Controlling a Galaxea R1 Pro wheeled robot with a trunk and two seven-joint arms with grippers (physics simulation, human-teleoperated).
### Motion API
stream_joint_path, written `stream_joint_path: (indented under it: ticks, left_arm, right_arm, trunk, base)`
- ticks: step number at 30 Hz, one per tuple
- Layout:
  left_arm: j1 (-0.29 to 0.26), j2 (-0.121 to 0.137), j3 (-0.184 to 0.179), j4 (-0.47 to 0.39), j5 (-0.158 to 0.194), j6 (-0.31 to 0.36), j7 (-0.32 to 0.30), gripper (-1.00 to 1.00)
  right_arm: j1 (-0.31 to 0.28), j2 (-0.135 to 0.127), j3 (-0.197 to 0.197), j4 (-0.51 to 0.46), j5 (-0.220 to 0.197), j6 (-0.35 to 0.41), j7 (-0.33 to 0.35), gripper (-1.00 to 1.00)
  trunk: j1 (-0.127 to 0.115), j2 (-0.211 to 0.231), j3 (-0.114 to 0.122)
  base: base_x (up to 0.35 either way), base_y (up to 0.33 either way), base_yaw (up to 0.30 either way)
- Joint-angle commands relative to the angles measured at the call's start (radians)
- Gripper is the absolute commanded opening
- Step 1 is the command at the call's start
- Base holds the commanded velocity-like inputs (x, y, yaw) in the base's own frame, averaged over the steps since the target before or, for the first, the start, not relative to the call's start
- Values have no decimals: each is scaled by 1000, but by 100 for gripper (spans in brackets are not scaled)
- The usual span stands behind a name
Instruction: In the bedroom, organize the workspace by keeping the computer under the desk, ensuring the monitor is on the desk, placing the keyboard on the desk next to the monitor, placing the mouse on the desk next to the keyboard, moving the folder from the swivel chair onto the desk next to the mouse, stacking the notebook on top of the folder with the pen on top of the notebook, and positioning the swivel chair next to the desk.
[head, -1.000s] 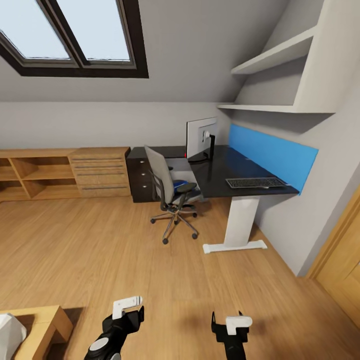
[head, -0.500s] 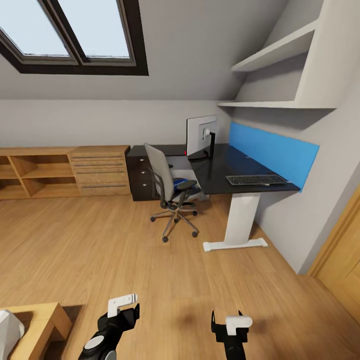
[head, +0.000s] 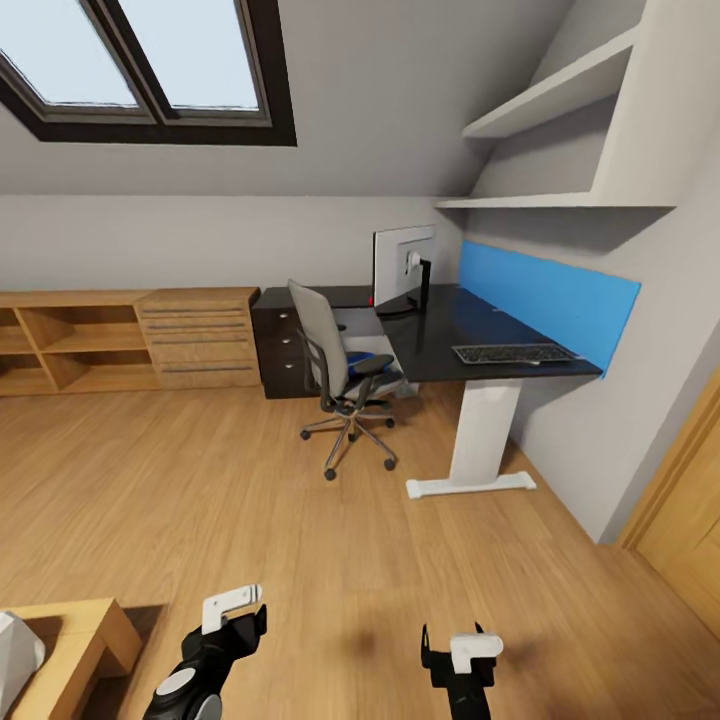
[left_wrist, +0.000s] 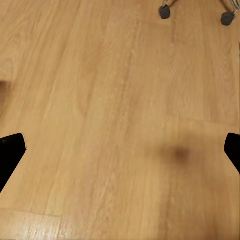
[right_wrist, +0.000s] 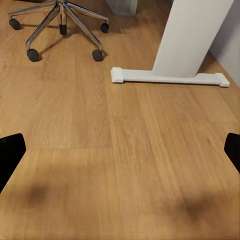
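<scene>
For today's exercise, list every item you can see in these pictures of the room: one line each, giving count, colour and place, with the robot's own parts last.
desk: one, black, white leg, against the blue wall panel
monitor: one, white back, on the desk
keyboard: one, dark grey, on the desk's near end
swivel chair: one, grey, at the desk
folder: one, blue, on the chair seat
wooden chest: one, light wood, left of the desk
open shelving: one, light wood, by the chest
skylight: one, dark frame, in the sloped ceiling
left gripper: one, black and white, fingers apart
right gripper: one, black and white, fingers apart
</scene>
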Motion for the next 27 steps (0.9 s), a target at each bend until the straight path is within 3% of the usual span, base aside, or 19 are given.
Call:
stream_joint_path:
  ticks: [1, 6, 9, 15, 16, 19, 21, 22, 27]
  left_arm:
    - [-1, 0, 1, -2, 11, 3, 9, 100]
    - [-1, -6, 2, -44, 12, 4, 9, 100]
    - [-1, -6, -3, -78, 12, 9, 9, 100]
    - [-1, -5, -4, -100, 13, 13, 9, 100]
    - [-1, -4, -3, -102, 13, 14, 9, 100]
    - [-1, -3, -3, -105, 13, 14, 9, 100]
    - [-1, -2, -3, -107, 14, 14, 9, 100]
    - [-1, -2, -3, -108, 14, 14, 9, 100]
    - [-1, -2, -2, -109, 14, 14, 9, 100]
  right_arm:
    - [-1, 0, 12, -2, 16, -5, -9, 100]
    - [-2, 4, 60, -16, 55, -22, -9, 100]
    - [-19, 11, 76, -48, 65, 5, -9, 100]
    - [-151, 36, 84, -102, 51, 186, 6, 100]
    - [-201, 36, 84, -108, 32, 248, 18, 100]
    - [-269, 36, 84, -113, -21, 322, 44, 100]
    - [-306, 36, 84, -115, -72, 353, 61, 100]
    - [-337, 36, 84, -116, -127, 373, 74, 100]
    - [-406, 36, 85, -105, -245, 403, 90, 100]
  trunk:
    - [4, -8, -4]
    - [23, -43, -20]
    - [35, -64, -29]
    - [58, -106, -48]
    - [61, -113, -51]
    - [73, -134, -61]
    - [81, -148, -67]
    - [84, -155, -70]
    - [104, -190, -86]
  base:
    - [0, 0, 0]
    - [0, 0, 0]
    - [0, 0, 0]
    - [0, 0, 0]
    - [0, 0, 0]
    - [0, 0, 0]
    - [0, 0, 0]
    - [0, 0, 0]
    - [0, 0, 0]
